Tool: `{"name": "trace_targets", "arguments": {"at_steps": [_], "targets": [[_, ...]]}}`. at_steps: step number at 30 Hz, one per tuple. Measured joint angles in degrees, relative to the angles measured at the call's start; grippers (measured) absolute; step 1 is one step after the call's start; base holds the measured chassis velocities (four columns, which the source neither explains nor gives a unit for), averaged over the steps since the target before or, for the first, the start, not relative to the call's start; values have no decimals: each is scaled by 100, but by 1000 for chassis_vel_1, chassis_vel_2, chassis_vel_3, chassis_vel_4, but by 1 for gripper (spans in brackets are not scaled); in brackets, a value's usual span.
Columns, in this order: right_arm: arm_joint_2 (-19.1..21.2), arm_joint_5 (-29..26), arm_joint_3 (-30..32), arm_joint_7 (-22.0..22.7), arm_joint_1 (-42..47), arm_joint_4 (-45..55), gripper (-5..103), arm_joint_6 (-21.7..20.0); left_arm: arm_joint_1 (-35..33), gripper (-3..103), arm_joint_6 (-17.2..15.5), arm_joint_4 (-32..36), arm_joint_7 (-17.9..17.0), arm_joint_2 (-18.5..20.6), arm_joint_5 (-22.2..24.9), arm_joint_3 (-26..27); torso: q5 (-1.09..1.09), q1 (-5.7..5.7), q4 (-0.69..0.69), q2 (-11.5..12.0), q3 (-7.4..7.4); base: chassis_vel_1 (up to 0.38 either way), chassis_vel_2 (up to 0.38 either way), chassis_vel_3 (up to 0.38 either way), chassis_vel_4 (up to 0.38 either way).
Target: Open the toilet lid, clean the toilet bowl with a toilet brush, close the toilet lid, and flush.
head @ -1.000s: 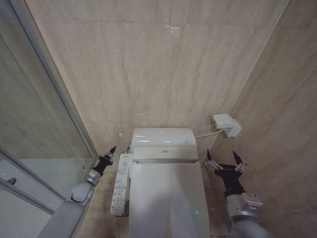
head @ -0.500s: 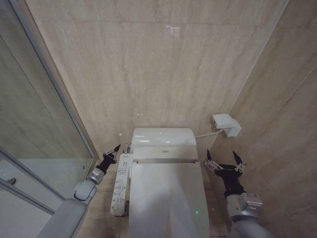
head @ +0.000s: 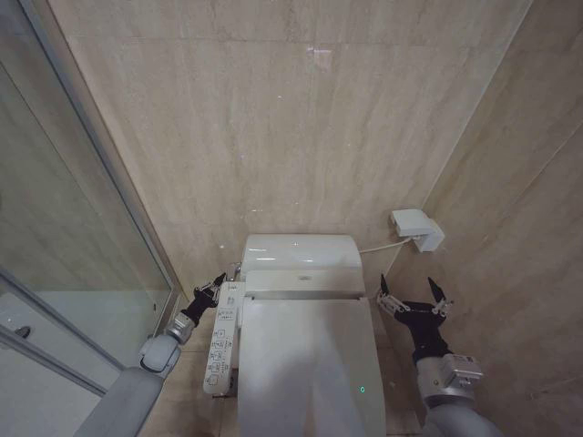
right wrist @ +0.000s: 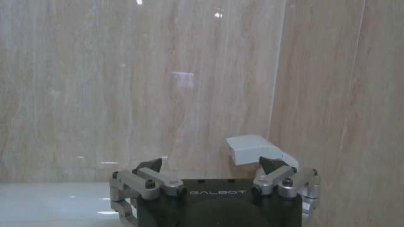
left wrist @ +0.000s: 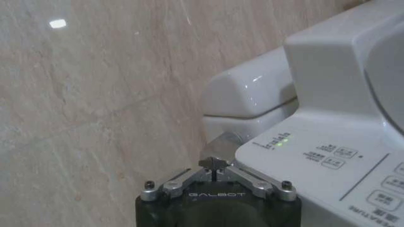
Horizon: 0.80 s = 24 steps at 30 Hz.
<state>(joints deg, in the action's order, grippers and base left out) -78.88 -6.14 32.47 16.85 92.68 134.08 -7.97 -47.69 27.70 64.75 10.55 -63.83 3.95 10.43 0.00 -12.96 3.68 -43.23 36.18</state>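
The left gripper (head: pixel 216 289), fingers together, is just beside the far end of the button panel (head: pixel 221 339). The toilet lid (head: pixel 308 360) lies closed over the toilet bowl. The right gripper (head: pixel 413 299) hovers beside it, fingers apart.

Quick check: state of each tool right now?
Left tool: shut, holding nothing, at the far end of the button panel.
Right tool: open, empty, beside the toilet lid.

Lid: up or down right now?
Down. The lid lies flat over the bowl, hiding its inside. Left claw sits shut beside the button panel.
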Motion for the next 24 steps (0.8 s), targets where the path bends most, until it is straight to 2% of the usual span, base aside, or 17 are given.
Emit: {"name": "trace_targets", "arguments": {"at_steps": [5, 14, 24], "targets": [[0, 0, 0, 0, 0, 0, 100, 0, 126, 0, 26, -121, 28, -30, -10, -77, 1, 0, -4, 0, 0, 0, 0, 0, 0], [0, 0, 0, 0, 0, 0, 100, 0, 417, 0, 164, -418, 68, 2, -85, -358, 2, 0, -2, 0, -1, 0, 0, 0, 0], [0, 0, 0, 0, 0, 0, 100, 0, 409, 0, 176, -367, 84, 13, -131, -399, 3, 0, -2, 0, -1, 0, 0, 0, 0]]}}
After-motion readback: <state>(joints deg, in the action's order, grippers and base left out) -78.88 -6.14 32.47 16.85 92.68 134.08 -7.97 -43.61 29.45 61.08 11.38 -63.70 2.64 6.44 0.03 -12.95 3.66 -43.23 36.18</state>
